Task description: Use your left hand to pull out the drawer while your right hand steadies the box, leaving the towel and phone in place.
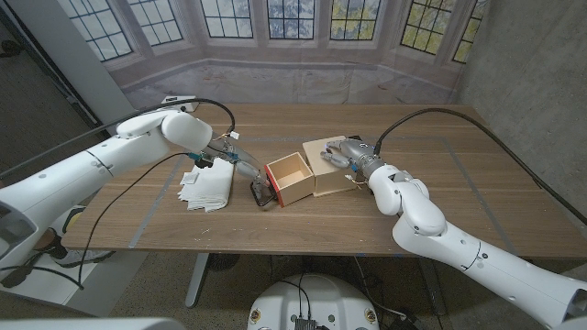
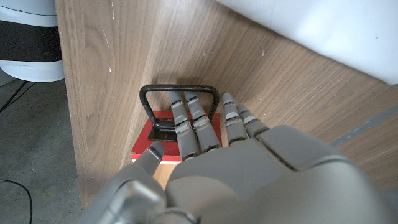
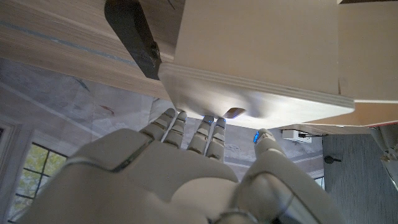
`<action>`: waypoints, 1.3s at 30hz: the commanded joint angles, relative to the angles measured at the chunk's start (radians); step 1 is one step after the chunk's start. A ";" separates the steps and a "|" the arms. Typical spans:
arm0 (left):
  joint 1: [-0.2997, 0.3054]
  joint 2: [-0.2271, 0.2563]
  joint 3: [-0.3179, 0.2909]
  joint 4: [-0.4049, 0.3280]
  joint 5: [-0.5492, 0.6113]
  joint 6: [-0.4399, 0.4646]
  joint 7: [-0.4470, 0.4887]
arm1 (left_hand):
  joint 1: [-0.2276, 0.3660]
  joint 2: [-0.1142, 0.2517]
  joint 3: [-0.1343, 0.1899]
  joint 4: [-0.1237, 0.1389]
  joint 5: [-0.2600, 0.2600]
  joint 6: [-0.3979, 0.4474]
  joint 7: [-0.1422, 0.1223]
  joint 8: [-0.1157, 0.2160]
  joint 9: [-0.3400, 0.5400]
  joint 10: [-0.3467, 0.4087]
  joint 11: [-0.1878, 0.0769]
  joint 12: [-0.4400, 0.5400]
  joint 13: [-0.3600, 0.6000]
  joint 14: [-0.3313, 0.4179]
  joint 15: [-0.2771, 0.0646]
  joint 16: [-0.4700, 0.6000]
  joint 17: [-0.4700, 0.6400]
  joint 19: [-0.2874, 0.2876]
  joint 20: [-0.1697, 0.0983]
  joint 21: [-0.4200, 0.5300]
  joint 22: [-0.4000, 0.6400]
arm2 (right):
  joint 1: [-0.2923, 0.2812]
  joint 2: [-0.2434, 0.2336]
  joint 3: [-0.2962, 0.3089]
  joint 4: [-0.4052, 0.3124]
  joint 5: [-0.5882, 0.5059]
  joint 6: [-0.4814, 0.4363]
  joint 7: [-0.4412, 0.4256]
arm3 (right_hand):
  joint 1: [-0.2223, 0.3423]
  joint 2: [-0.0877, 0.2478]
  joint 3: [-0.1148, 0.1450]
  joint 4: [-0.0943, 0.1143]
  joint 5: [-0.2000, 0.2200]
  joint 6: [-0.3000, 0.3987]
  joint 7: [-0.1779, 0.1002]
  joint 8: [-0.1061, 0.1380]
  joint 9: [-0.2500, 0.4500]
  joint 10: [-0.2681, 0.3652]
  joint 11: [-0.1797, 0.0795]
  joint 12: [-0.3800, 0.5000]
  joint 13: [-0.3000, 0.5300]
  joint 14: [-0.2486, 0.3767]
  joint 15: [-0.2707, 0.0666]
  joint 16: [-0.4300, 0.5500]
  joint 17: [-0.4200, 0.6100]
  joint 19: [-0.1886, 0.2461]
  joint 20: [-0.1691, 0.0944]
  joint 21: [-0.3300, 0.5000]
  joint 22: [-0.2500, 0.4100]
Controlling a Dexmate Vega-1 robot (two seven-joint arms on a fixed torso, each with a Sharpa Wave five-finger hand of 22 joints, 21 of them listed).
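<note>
Head view: left robot hand (image 1: 237, 158) hooks drawer (image 1: 288, 178) handle (image 1: 260, 194); right robot hand (image 1: 343, 154) presses box (image 1: 332, 170).

Brown wood grain with pale tape lines across the bench (image 1: 459, 174). Pale, unpainted plywood for the box (image 1: 332, 174); red front and light wood inside for the drawer (image 1: 286, 178), with a black metal handle (image 2: 180, 102). White, folded towel (image 1: 205, 187). Black phone (image 3: 134, 37). Glossy white shells on both arms; grey left hand (image 2: 249, 168) with grey fingers (image 2: 186, 124) marked by small blue dots; grey right hand (image 1: 347, 154).
</note>
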 commanded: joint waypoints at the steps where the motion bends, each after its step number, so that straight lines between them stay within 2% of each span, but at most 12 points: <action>1: -0.008 0.013 -0.004 0.015 -0.009 -0.025 -0.006 | 0.000 0.006 0.004 -0.001 0.003 -0.006 0.005 -0.001 0.005 0.003 -0.003 -0.001 0.003 0.006 0.001 0.000 0.004 0.007 -0.002 0.006 0.000 | 0.023 -0.009 -0.015 0.008 0.023 -0.002 -0.016 | -0.004 0.001 0.005 0.003 0.005 0.004 0.009 0.006 0.002 0.009 0.005 0.011 0.005 0.001 0.000 0.000 -0.002 0.000 -0.001 0.007 0.001; 22: 0.018 0.045 -0.042 -0.013 -0.008 -0.019 0.035 | 0.002 0.004 0.006 -0.004 0.003 -0.032 -0.004 -0.008 0.005 -0.012 0.001 -0.006 0.003 0.007 0.001 0.000 0.003 0.009 -0.004 0.006 -0.001 | 0.044 -0.019 -0.029 0.002 0.025 0.022 -0.032 | 0.001 0.002 0.015 -0.004 0.005 0.016 0.004 0.009 0.003 0.020 0.006 0.015 0.006 0.012 -0.003 0.004 -0.006 0.005 0.002 0.011 0.001; 39: 0.036 0.058 -0.065 -0.036 -0.014 -0.005 0.060 | 0.005 -0.001 0.008 -0.007 0.003 -0.075 -0.011 -0.014 0.004 -0.070 0.002 -0.021 0.002 -0.002 0.009 -0.005 0.003 0.010 0.000 0.005 -0.001 | 0.046 -0.017 -0.019 -0.025 0.018 0.038 -0.033 | 0.003 0.001 0.020 -0.008 0.005 0.016 0.006 0.008 0.003 0.021 0.008 0.014 0.006 0.014 -0.004 0.005 -0.008 0.007 0.002 0.012 0.001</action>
